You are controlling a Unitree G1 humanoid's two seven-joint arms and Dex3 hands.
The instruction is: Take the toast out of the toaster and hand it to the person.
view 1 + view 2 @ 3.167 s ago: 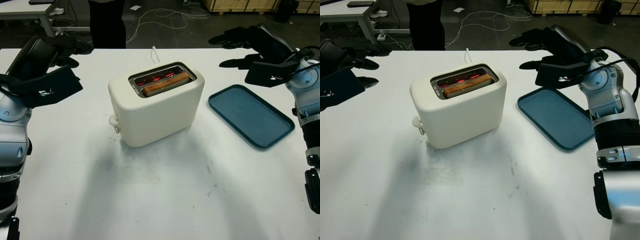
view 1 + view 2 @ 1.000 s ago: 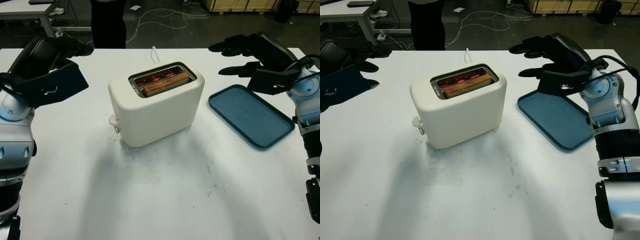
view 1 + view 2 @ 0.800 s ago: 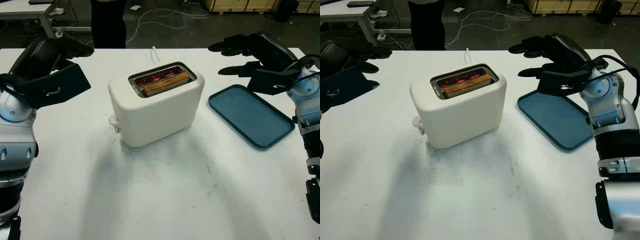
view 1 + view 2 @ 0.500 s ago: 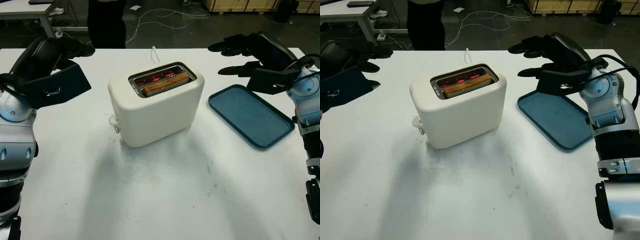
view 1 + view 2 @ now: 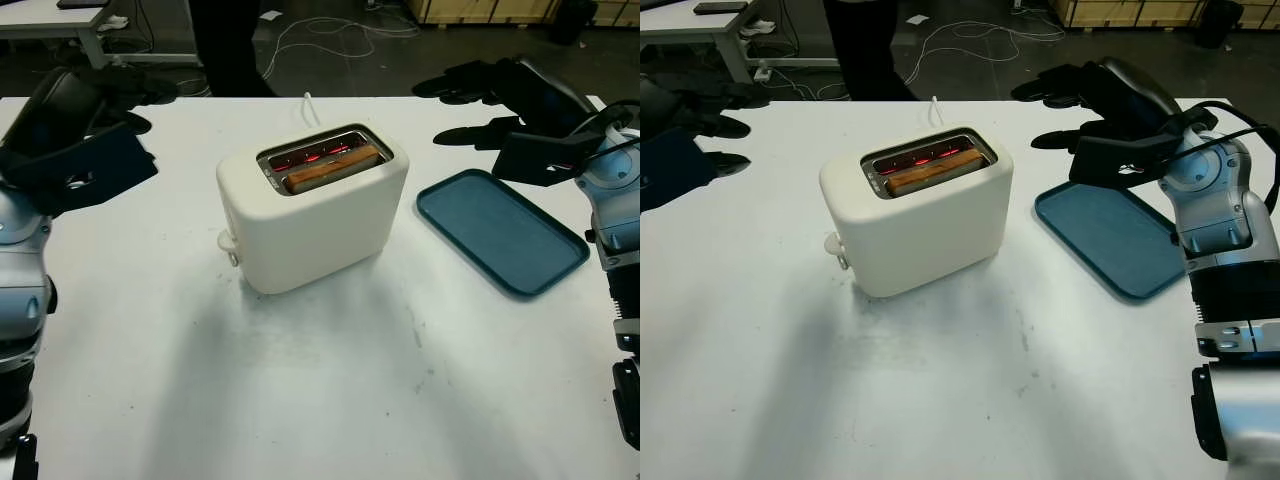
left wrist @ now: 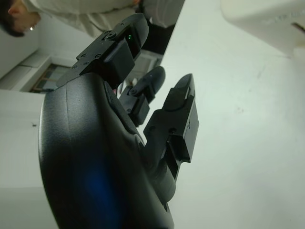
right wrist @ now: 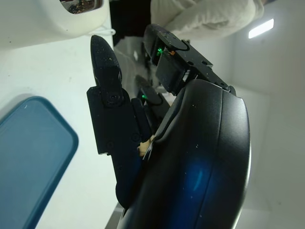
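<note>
Browned toast (image 5: 333, 166) in white toaster (image 5: 310, 208), both robot hands raised, open.

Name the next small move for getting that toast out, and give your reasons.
Probably bring the right hand in over the toaster slot, fingers aimed down at the toast. The toast sits low in the slot with only its top edge showing, and both hands are open and off to the sides: the right above the far end of the blue tray, the left hand at the table's far left.
</note>
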